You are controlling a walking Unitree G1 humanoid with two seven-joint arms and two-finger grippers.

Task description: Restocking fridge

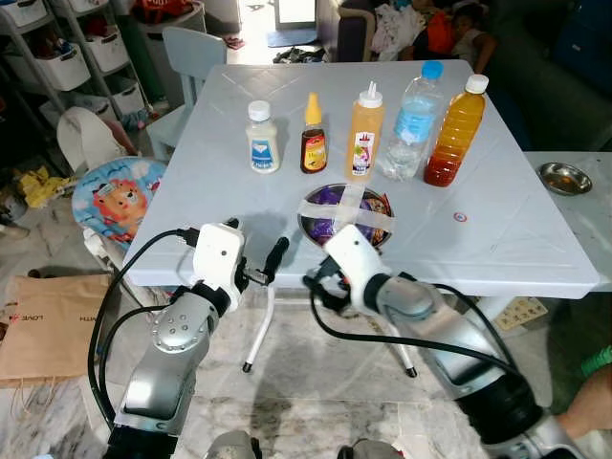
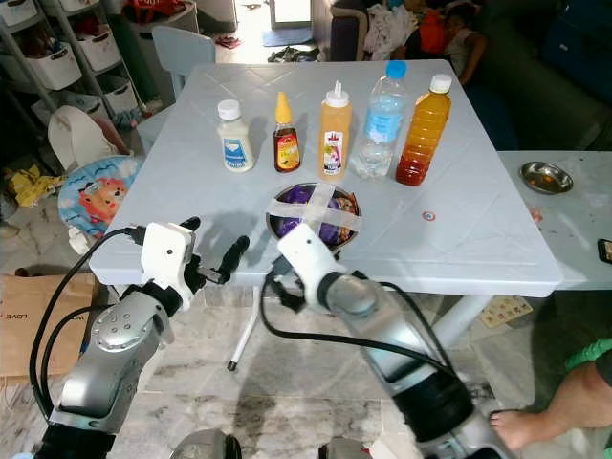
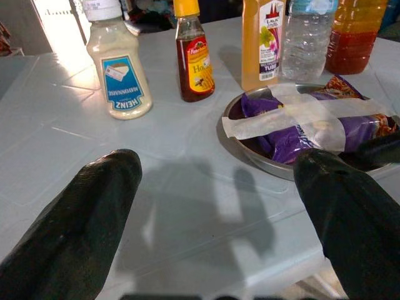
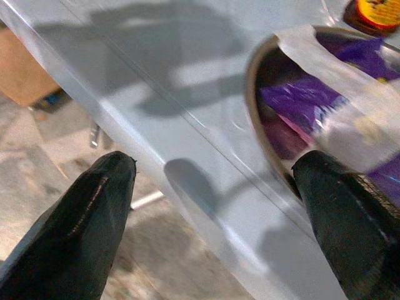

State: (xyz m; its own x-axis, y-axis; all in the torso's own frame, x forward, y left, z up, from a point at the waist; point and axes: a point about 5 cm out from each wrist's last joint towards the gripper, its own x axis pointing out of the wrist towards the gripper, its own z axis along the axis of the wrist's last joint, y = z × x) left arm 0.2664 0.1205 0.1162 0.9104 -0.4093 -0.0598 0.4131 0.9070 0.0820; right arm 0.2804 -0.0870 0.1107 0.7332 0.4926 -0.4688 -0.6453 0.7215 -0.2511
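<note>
Taped bowl (image 1: 345, 216) sits just ahead of right gripper (image 4: 219, 206), the nearer of 2 arms; both grippers, left gripper (image 3: 219, 206) included, spread wide and apparently empty.

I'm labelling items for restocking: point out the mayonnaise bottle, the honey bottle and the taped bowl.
mayonnaise bottle (image 1: 263, 145), left eye view, on its blue label.
honey bottle (image 1: 313, 145), left eye view, on its label.
taped bowl (image 3: 262, 161), left wrist view, on its metal rim.

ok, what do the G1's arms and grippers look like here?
Both arms are silver metal with rounded joint housings, white boxy wrist modules and looping black cables. The left gripper and right gripper each have two long, matte black, textured fingers tapering to blunt tips.
</note>
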